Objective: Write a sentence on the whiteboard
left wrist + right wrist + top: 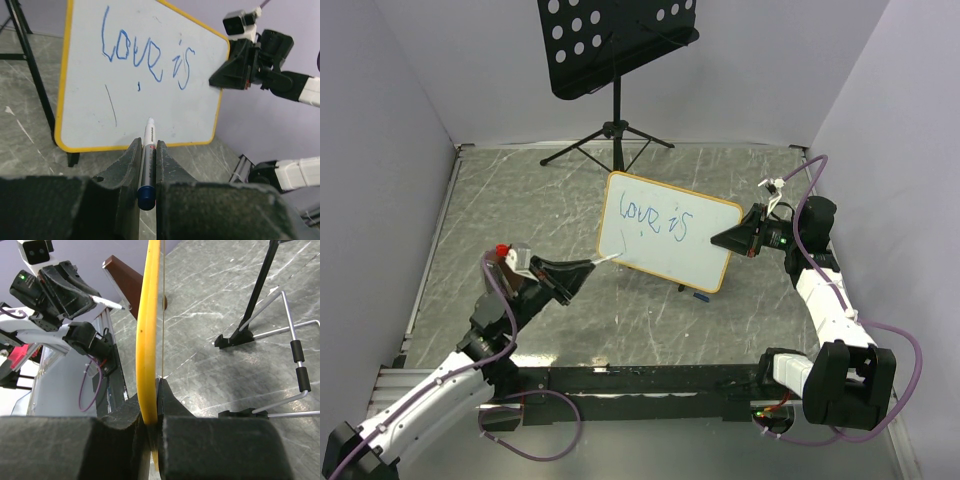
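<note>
Blocky matte-black left gripper [148, 147] was clamped on a slim white marker [149, 132], tip close to the whiteboard [665, 262]. The right gripper [722, 240] pinched its rounded yellowish frame; board stood tilted on the marbled grey table [620, 320], loopy blue sentence [653, 220] reading "Love is".

The music stand [620, 40] ran off the overhead view's top edge. From the right wrist, the whiteboard [147, 330] showed edge-on only (its written face was hidden), and the left wrist view cropped its upper left corner. The label on the marker [148, 160] and a blue speck [698, 296] beneath the board were too small to make out.
</note>
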`<state>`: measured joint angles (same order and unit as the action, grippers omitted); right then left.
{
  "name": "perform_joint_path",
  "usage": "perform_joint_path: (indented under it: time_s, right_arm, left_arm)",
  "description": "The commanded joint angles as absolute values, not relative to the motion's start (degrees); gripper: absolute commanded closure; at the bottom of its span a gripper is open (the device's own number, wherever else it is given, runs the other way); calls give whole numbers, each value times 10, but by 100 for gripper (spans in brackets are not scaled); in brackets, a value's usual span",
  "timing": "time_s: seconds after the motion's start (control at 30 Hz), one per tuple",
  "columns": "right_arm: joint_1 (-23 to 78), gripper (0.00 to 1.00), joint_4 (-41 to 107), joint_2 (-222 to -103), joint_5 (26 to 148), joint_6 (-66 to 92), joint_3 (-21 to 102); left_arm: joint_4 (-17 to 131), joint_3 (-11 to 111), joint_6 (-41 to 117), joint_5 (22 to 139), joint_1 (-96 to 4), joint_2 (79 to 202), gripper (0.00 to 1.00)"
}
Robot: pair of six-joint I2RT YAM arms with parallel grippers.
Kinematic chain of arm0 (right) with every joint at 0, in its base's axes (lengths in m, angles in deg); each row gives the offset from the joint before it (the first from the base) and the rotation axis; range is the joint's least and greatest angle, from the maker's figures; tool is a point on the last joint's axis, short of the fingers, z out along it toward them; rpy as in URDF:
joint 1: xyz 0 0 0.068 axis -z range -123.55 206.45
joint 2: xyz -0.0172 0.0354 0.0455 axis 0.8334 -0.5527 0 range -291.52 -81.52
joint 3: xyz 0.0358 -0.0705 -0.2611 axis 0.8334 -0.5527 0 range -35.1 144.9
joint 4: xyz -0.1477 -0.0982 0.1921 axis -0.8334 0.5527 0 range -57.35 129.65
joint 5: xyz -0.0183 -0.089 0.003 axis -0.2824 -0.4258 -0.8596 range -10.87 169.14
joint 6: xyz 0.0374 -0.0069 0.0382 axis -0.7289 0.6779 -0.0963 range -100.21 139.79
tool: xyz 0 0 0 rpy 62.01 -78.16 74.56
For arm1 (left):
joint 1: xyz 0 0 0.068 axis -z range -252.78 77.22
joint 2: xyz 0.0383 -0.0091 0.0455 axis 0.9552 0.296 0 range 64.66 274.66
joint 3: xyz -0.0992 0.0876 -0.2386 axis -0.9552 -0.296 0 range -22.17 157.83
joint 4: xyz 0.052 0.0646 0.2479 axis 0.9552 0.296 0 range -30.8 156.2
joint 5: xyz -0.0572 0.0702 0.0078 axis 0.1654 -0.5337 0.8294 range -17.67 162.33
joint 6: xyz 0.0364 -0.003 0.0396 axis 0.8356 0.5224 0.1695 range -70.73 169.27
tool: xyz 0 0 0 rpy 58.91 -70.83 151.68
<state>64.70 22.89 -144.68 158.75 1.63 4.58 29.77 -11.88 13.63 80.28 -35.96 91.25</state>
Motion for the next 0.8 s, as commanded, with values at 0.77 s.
perform_joint_path:
  time_s: [0.77]
  right_arm:
    - [644, 100, 196, -1452, 1614, 24, 60]
  left_arm:
    - [324, -66, 190, 697, -362, 957, 99]
